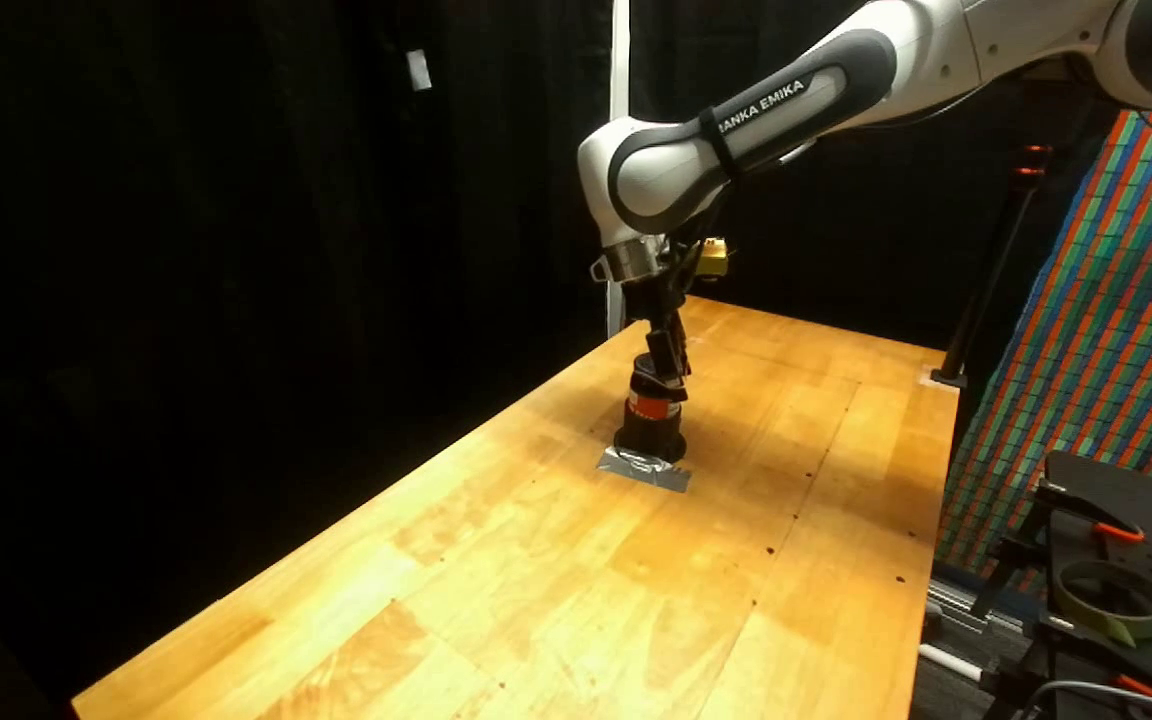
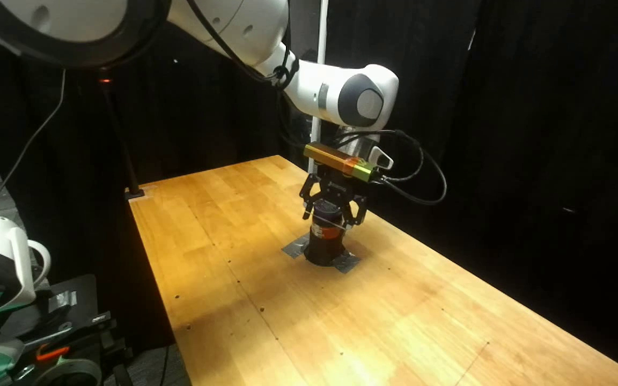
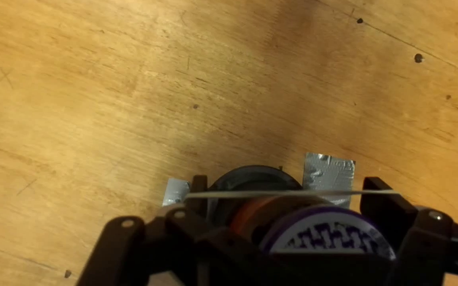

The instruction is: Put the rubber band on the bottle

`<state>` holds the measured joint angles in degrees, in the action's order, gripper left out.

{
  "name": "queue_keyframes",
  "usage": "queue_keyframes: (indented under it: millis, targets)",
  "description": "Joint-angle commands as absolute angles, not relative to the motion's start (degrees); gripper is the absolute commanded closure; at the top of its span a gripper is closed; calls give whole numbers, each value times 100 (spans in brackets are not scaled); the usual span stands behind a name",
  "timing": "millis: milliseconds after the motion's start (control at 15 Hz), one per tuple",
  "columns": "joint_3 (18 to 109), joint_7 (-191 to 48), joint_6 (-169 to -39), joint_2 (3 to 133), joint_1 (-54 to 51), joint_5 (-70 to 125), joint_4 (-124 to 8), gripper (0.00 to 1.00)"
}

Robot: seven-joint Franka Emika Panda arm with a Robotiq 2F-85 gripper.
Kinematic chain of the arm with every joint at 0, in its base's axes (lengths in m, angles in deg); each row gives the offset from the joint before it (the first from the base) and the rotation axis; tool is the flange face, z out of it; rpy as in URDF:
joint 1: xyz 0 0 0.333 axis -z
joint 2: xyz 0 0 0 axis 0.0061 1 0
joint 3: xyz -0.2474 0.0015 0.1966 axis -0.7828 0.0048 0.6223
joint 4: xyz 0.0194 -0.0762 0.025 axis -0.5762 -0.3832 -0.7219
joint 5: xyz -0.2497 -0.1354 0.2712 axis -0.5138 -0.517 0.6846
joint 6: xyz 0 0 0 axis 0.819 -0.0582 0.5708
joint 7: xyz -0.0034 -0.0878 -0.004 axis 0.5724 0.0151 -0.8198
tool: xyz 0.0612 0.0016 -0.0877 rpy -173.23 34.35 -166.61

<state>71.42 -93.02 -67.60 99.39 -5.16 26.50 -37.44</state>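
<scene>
The bottle [image 1: 650,408] is a squat dark cylinder with an orange-red band, upright on the table in both exterior views [image 2: 325,234]. In the wrist view its pale, purple-rimmed top [image 3: 328,234] shows partly. My gripper [image 2: 328,219] is open above the table, its fingers on either side of the bottle's upper part; it also shows in the wrist view [image 3: 286,192]. The pale rubber band [image 3: 253,194] is stretched between the fingertips and crosses the near side of the bottle in an exterior view [image 2: 335,223]. Its far strand is hidden.
Grey tape [image 1: 644,470] lies at the bottle's base on the wooden table [image 1: 556,600]. A dark post [image 2: 121,139] stands at a table corner. A cart with tools and a tape roll [image 1: 1111,600] stands beside the table. Black curtains hang behind.
</scene>
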Motion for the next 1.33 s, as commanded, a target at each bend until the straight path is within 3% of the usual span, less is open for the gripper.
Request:
queue_keyframes:
  millis: [0,733,1000,1067,1133,1267]
  targets:
    - [7125,-9358,-7794,9160,-538,2279,-5108,0]
    - [7175,-9155,-11905,7696,-282,2164,-8211,0]
    - [7188,-9184,-12725,7435,-131,2229,-8808,0]
    - [7205,-9225,-12829,7391,-87,2241,-8888,25]
    - [7209,-9243,-12932,7332,-51,2246,-8966,27]
    - [7262,-9301,-13198,7270,27,2299,-9089,44]
